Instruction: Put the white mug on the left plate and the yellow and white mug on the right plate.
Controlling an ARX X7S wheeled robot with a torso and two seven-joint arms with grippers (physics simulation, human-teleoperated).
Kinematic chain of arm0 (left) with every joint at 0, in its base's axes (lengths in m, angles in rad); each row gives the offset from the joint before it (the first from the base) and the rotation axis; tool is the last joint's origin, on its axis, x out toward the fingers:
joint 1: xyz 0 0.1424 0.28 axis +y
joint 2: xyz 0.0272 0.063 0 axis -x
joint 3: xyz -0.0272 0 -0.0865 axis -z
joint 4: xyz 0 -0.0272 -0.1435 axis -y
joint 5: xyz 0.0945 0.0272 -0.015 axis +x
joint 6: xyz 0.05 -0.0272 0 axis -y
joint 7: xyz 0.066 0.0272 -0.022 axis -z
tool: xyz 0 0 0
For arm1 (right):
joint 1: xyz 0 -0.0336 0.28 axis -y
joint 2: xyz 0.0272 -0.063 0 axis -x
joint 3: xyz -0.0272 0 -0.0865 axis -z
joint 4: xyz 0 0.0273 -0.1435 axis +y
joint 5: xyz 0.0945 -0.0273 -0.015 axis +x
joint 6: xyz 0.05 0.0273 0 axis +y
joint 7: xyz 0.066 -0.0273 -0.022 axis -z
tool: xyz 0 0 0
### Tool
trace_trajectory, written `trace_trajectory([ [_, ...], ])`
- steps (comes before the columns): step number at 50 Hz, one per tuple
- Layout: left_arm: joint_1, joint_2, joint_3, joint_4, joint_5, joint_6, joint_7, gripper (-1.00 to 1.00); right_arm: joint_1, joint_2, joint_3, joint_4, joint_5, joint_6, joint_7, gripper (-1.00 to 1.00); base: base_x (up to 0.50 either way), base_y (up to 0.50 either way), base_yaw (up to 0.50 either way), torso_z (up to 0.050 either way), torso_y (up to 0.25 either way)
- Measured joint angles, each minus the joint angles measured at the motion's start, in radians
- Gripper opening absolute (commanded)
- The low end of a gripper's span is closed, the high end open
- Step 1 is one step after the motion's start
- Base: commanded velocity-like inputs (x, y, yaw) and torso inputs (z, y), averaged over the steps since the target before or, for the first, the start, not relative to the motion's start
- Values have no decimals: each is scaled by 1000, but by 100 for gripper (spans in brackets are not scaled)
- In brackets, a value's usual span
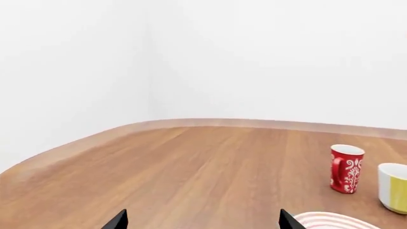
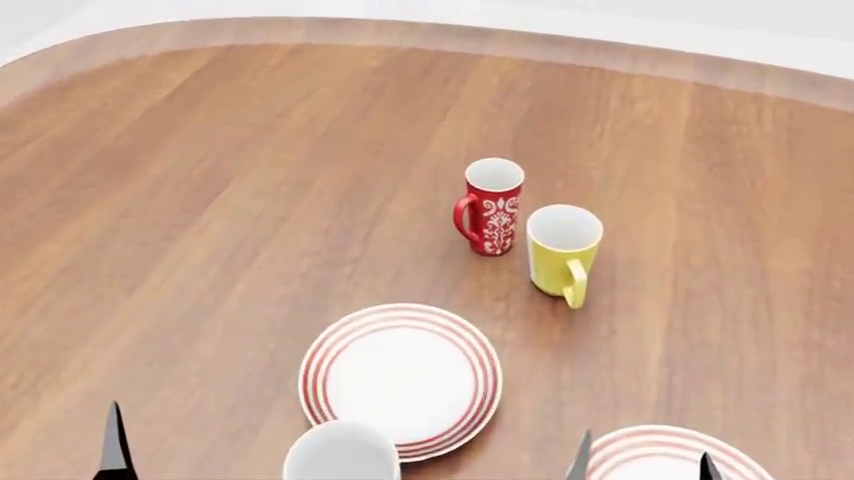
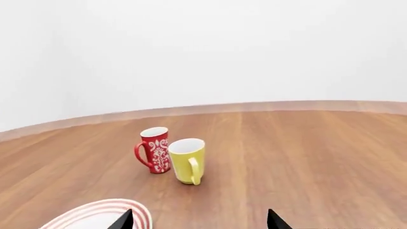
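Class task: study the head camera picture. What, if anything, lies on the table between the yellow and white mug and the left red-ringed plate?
Nothing: in the head view, only bare wooden table separates the yellow and white mug from the left red-ringed plate.

No text, label, brand or number can be read anywhere; the red mug point(image 2: 493, 206) carries only a white floral pattern, and the plates only red rings

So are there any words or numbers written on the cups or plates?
None: no words, numbers or signs can be read anywhere.
The red mug carries only a white flower pattern, no letters.
The yellow and white mug is plain.
The white mug is plain.
The left plate and the right plate have only red rings.
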Motion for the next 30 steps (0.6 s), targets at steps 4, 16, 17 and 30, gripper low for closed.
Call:
trace_trajectory([
  [4,2,-3,4,6,-2,-2,-1,100,-4,0,3,-3,7,-8,4,100,62,17,0,0,0],
  [16,4,-12,12,16,-15,-5,-2,100,-7,4,1,-7,18,-20,11,100,441,122,0,0,0],
  [17,4,-12,12,17,-15,-5,-3,100,-7,4,0,-7,18,-21,12,100,482,134,0,0,0],
  [30,8,-22,13,35,-27,-11,-12,100,-10,9,-5,-7,15,-41,23,100,37,10,0,0,0],
])
